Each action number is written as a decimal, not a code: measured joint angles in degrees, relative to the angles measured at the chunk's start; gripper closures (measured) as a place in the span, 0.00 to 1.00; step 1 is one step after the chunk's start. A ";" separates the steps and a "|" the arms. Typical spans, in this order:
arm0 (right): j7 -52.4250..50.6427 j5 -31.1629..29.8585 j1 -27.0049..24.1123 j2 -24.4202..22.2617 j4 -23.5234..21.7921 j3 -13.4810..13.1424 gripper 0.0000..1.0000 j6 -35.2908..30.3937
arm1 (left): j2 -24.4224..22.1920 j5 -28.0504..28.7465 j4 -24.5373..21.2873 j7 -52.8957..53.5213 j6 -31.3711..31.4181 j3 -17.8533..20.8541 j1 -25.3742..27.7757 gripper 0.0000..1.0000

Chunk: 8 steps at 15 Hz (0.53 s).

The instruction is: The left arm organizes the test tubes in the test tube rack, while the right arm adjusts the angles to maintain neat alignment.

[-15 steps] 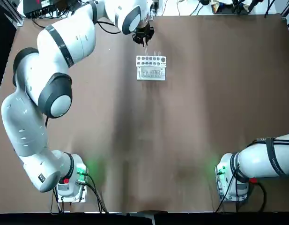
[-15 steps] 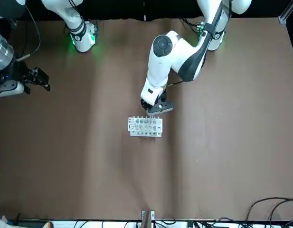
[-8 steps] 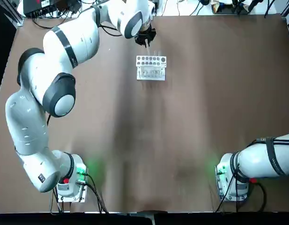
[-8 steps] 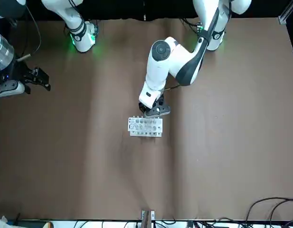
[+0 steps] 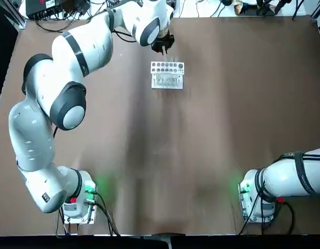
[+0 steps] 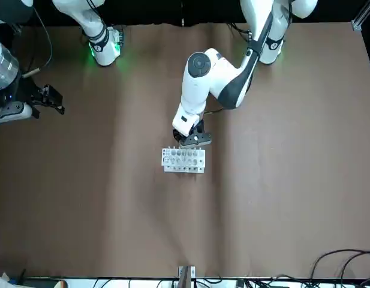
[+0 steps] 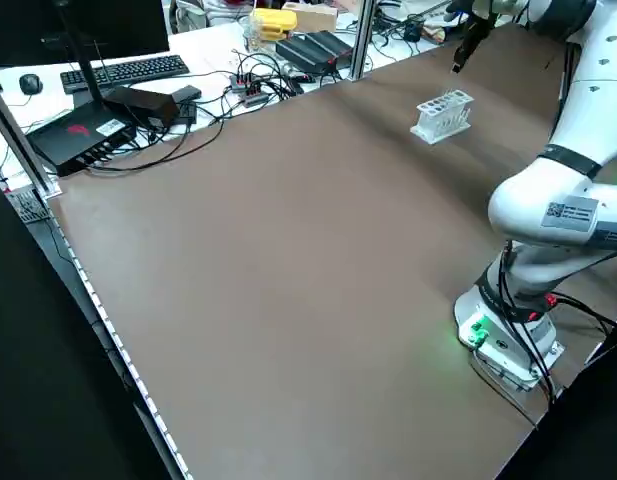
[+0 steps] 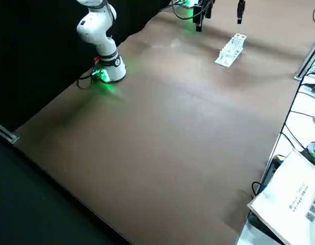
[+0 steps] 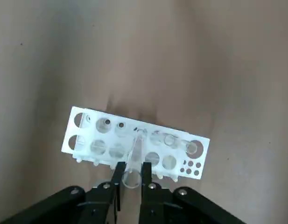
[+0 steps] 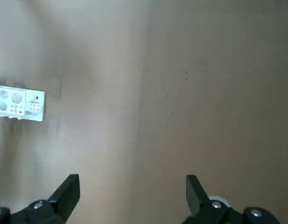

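A robotics lab: robot arms (image 5: 71,114) on a brown table (image 7: 288,280), a rack (image 7: 443,116) of clear tubes (image 9: 136,156), a keyboard (image 7: 127,72), monitor (image 7: 58,30) and tangled cables (image 7: 253,85) behind.

Broad brown matte tabletop (image 7: 288,280). Along its far edge, white side desk (image 7: 213,50) holding black keyboard (image 7: 125,71), small black mouse (image 7: 30,84) beside it, flat black box with white label (image 7: 81,136), tangled black cables (image 7: 233,95), yellow plastic lid (image 7: 276,20) on clear container, brown cardboard box (image 7: 313,18). Elsewhere, white printed sheet with black square codes (image 8: 295,201).
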 joint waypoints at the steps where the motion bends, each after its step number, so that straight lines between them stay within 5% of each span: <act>1: 0.00 0.00 0.00 0.00 -0.01 0.00 0.00 -0.04 | 0.13 0.01 0.00 0.00 0.00 0.00 -0.22 0.82; 8: 0.00 0.00 0.00 0.00 -0.02 0.01 0.00 -0.62 | 1.01 1.36 0.00 0.00 0.15 0.01 -0.40 0.82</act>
